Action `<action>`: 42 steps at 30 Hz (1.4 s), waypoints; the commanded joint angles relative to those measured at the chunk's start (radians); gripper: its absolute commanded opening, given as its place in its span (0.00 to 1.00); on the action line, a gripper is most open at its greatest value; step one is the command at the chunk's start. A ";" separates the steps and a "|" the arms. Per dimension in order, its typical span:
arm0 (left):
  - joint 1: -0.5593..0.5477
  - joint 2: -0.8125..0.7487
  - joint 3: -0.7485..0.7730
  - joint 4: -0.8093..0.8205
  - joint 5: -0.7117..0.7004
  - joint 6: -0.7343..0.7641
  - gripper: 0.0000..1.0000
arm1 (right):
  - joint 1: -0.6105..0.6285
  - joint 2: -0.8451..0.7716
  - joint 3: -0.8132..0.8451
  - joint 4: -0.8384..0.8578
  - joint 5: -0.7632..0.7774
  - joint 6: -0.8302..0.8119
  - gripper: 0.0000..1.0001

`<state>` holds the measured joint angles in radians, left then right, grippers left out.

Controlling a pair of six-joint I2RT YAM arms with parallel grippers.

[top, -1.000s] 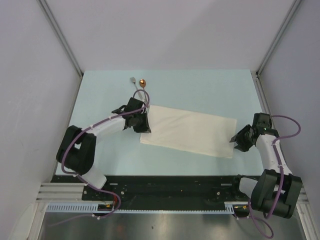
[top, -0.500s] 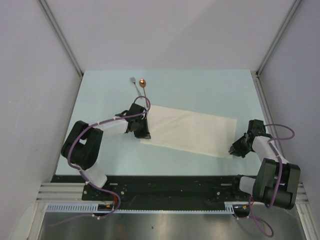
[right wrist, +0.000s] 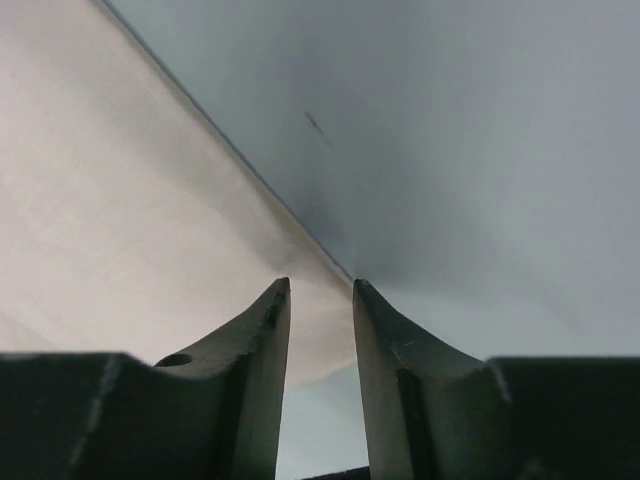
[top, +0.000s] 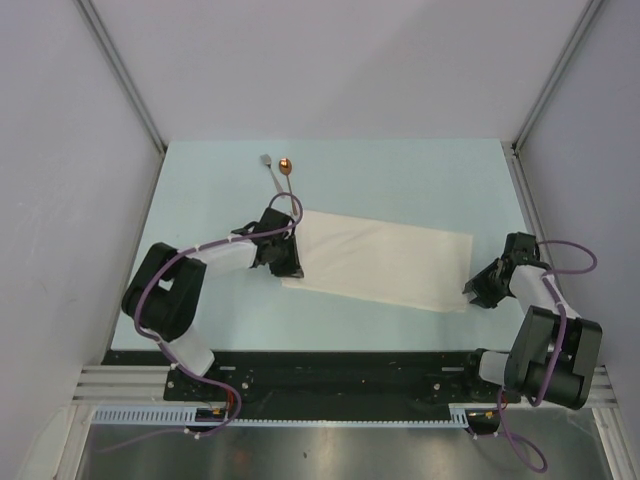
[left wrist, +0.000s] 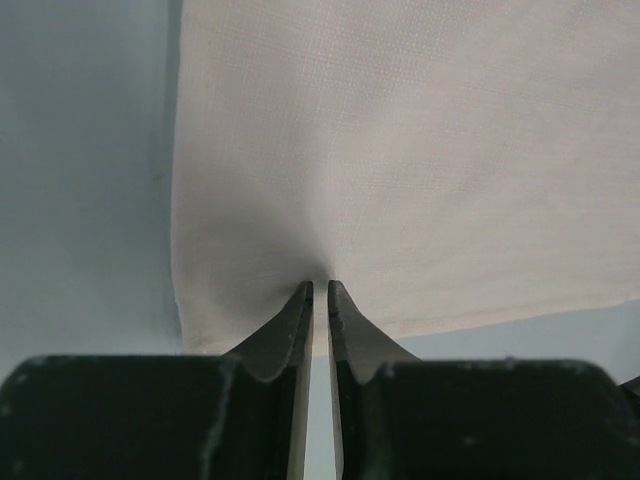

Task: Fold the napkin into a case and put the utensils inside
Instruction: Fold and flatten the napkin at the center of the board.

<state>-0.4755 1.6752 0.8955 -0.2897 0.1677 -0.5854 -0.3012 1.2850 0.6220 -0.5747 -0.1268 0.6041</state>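
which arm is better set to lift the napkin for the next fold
Right: the left gripper is nearly shut just over the napkin, cloth flat under its tips; the right gripper straddles the edge, jaws apart.

You have a pale blue table (top: 400, 180) filling the middle of the overhead view, its surface flat and matte. Plain grey-white walls (top: 330, 60) close it in on three sides, with slanted metal posts at the left (top: 120, 75) and right (top: 560, 75) corners. Along the near edge runs a black rail (top: 340, 375), then a white toothed strip (top: 300, 418), then a sheet of brushed steel (top: 330, 455). In the right wrist view you can see a small dark scuff (right wrist: 315, 122) on the table.
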 commanded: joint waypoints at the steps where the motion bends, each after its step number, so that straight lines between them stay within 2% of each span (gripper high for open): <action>1: -0.028 -0.061 0.000 -0.002 0.019 -0.007 0.15 | -0.006 -0.096 0.030 -0.048 0.104 0.012 0.39; 4: -0.031 -0.095 0.003 0.001 0.033 -0.008 0.16 | -0.004 -0.157 0.042 -0.142 0.165 0.056 0.44; 8: -0.031 -0.108 0.006 0.007 0.039 -0.005 0.17 | -0.004 -0.213 0.013 -0.145 0.138 0.057 0.50; 27: -0.035 -0.100 0.013 0.012 0.033 -0.010 0.17 | 0.054 -0.084 -0.039 -0.018 0.023 0.088 0.48; 35: -0.035 -0.098 0.013 0.006 0.018 -0.005 0.17 | 0.060 -0.024 -0.004 0.042 0.006 0.099 0.48; 38: -0.035 -0.101 0.014 0.000 0.016 -0.002 0.17 | 0.063 -0.006 0.044 0.012 -0.004 0.094 0.47; 42: -0.035 -0.117 0.010 0.000 0.001 0.002 0.17 | 0.068 -0.059 0.053 -0.027 -0.027 0.098 0.47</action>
<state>-0.5041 1.6024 0.8955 -0.2996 0.1871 -0.5854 -0.2428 1.2724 0.6319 -0.5831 -0.1276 0.6880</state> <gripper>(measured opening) 0.169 0.473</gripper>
